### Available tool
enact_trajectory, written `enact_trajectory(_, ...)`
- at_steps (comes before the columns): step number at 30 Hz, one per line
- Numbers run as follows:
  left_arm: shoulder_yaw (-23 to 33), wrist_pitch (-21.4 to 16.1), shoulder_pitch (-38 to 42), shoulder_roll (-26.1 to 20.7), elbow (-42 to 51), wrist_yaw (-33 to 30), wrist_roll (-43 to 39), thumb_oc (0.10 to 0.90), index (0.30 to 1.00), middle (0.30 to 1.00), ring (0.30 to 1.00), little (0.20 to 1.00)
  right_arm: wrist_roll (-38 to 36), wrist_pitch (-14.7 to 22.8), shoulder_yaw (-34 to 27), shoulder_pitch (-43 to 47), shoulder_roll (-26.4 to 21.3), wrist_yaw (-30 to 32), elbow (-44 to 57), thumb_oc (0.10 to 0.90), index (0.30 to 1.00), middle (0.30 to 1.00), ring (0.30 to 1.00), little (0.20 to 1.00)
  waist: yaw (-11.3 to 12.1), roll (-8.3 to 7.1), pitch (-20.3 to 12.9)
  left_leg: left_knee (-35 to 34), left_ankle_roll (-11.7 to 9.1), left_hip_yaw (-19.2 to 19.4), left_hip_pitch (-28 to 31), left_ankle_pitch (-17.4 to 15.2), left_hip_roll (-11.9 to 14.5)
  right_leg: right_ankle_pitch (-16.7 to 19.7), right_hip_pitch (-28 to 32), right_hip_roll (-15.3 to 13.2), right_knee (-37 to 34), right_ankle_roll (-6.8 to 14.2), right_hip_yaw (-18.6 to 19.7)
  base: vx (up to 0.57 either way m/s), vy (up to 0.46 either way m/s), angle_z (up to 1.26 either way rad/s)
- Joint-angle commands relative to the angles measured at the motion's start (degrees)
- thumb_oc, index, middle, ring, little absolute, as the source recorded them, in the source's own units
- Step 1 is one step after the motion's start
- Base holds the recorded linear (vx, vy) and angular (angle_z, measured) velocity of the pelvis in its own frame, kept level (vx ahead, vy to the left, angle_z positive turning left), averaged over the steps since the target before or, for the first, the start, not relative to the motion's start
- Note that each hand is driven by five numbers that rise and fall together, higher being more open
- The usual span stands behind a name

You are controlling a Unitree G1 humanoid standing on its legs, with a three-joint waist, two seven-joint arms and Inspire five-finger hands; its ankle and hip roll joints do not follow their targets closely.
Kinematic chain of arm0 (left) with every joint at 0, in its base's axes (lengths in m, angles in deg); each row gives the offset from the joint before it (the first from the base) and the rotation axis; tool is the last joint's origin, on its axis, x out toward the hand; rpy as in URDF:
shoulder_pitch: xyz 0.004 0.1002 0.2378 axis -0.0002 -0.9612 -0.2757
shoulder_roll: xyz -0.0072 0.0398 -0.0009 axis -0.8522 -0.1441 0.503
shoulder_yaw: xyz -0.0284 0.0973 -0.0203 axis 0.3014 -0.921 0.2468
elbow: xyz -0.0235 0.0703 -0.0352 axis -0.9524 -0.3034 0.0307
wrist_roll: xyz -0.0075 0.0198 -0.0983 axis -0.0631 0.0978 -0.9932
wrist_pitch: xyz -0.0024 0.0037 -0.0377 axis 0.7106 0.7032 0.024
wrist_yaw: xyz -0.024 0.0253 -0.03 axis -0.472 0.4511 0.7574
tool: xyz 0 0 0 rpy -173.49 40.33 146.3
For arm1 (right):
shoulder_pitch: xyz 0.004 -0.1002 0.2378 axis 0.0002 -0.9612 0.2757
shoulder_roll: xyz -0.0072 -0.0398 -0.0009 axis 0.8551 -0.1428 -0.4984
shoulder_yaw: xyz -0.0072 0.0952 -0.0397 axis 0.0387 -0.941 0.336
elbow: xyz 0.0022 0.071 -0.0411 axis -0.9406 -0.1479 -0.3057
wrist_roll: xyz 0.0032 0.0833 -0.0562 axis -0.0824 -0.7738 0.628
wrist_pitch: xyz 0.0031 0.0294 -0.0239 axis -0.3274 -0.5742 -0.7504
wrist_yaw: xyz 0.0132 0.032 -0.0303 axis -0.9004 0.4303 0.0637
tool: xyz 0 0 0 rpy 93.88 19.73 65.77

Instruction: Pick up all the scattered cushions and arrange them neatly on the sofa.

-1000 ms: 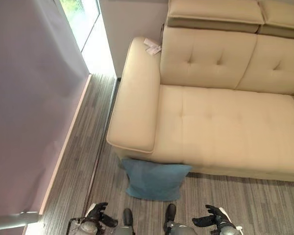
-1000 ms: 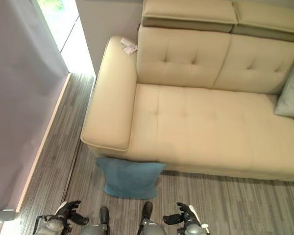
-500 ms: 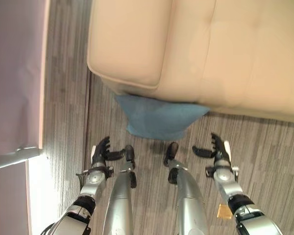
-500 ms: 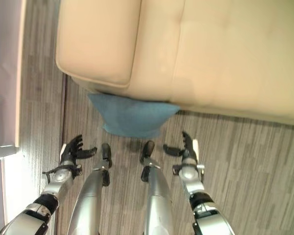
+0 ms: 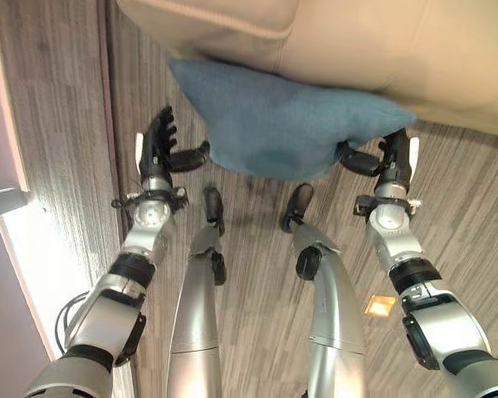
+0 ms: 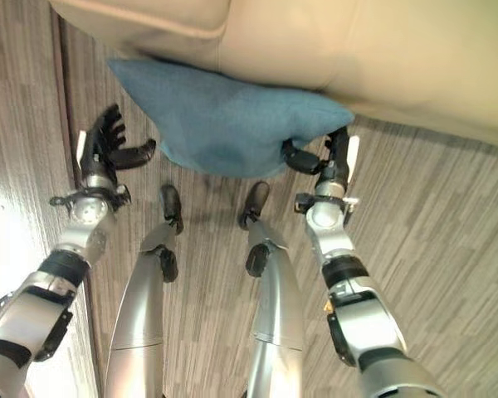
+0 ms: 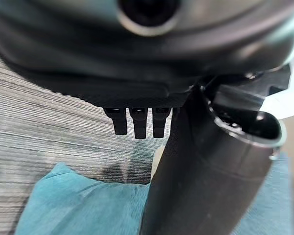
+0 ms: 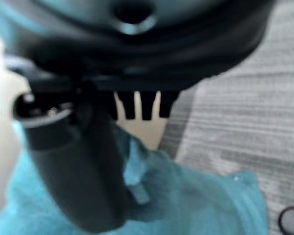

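A blue cushion (image 5: 278,124) lies on the wood floor, leaning against the front of the beige sofa (image 5: 373,41) under its armrest. My left hand (image 5: 158,149) hovers just off the cushion's left edge, fingers straight and thumb (image 5: 189,156) spread toward the fabric, not touching. My right hand (image 5: 394,157) stands at the cushion's right corner, fingers straight, its thumb (image 5: 353,159) at the cloth's edge. The right wrist view has the cushion (image 8: 196,200) right under the thumb; in the left wrist view the cushion (image 7: 83,205) lies below the fingers (image 7: 137,122).
The sofa's front and armrest (image 6: 141,21) run along the top. A pale wall and bright floor strip (image 5: 8,199) border the left. Grey wood floor (image 6: 448,224) lies open to the right. A small orange tag (image 5: 380,305) lies on the floor by my right arm.
The camera has tipped further down and closer, so the sofa has slid up, partly out of the picture. Both hands have reached forward to either side of the blue cushion.
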Motion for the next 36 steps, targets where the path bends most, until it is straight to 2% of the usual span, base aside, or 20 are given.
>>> enact_trajectory(1, 1.6, -4.0, -6.1, -0.2, 2.7, -0.5, -0.1, 0.800, 0.900, 0.900, 0.900, 0.900, -1.9, 3.5, 2.6, -6.8, -2.2, -2.3, 4.5, 0.800, 0.900, 0.900, 0.900, 0.900, 0.1, 2.20, -7.2, 1.6, 0.8, -0.9, -0.2, -6.6, -1.4, -6.5, 3.3, 2.0, -0.3, 6.5, 4.4, 0.00, 0.000, 0.00)
enact_trajectory(8, -1.3, -3.8, -3.0, -2.4, 4.3, 2.9, 0.0, 0.800, 0.900, 0.900, 0.900, 0.900, -5.7, 4.6, 5.2, -4.6, -4.7, -7.8, 5.8, 0.800, 0.900, 0.900, 0.900, 0.900, 0.1, 2.65, -7.5, 0.1, 0.8, -1.1, -1.8, -5.7, -1.8, -5.8, 1.5, 1.6, -0.9, 7.1, 4.6, 0.00, -0.003, 0.01)
enact_trajectory(12, -4.6, -3.8, 1.7, -4.6, 5.4, 3.6, 1.0, 0.800, 0.900, 0.900, 0.900, 0.900, -5.6, 4.5, 9.3, 0.9, -7.1, -9.8, 7.2, 0.800, 0.900, 0.900, 0.900, 0.900, 0.3, 2.71, -7.1, 0.0, 0.6, -1.8, -3.8, -5.1, -2.0, -5.1, -0.1, 1.5, -1.4, 7.6, 4.6, 0.00, -0.013, 0.03)
enact_trajectory(17, -7.0, -3.5, 6.2, -5.8, 4.5, 2.3, 3.1, 0.800, 0.900, 0.900, 0.900, 0.900, -4.4, 4.4, 12.0, 5.7, -8.5, -9.1, 9.3, 0.800, 0.900, 0.900, 0.900, 0.900, 0.1, 2.57, -6.3, 1.7, 0.4, -2.2, -6.4, -4.9, -1.8, -5.0, -2.3, 1.4, 0.0, 7.9, 4.6, 0.00, 0.000, 0.00)
enact_trajectory(24, -10.2, -2.9, 11.2, -5.7, 2.8, 1.5, 4.2, 0.800, 0.900, 0.900, 0.900, 0.900, -5.4, 4.8, 13.0, 10.4, -7.2, -7.7, 10.7, 0.800, 0.900, 0.900, 0.900, 0.900, -0.2, 2.50, -5.4, 3.4, 0.2, -2.7, -8.8, -4.9, -1.9, -4.8, -4.2, 1.5, 1.1, 7.9, 4.7, 0.00, 0.000, 0.00)
enact_trajectory(27, -11.4, -3.0, 12.6, -4.5, 4.0, 0.6, 4.9, 0.800, 0.900, 0.900, 0.900, 0.900, -5.5, 4.9, 13.4, 11.5, -5.9, -7.0, 11.7, 0.800, 0.900, 0.900, 0.900, 0.900, -0.3, 2.45, -4.9, 4.1, 0.1, -2.9, -9.6, -5.0, -1.9, -4.9, -5.0, 1.5, 1.6, 8.0, 4.8, 0.00, 0.000, 0.00)
enact_trajectory(36, -13.9, -3.0, 16.0, 4.2, 5.6, -2.0, 4.6, 0.800, 0.900, 0.900, 0.900, 0.900, -6.8, 5.4, 13.9, 16.6, 1.3, -4.9, 13.7, 0.800, 0.900, 0.900, 0.900, 0.900, -0.2, 2.39, -3.8, 5.1, 0.2, -3.5, -11.5, -5.0, -2.0, -4.5, -6.5, 2.0, 2.0, 8.2, 4.8, 0.00, 0.000, 0.00)
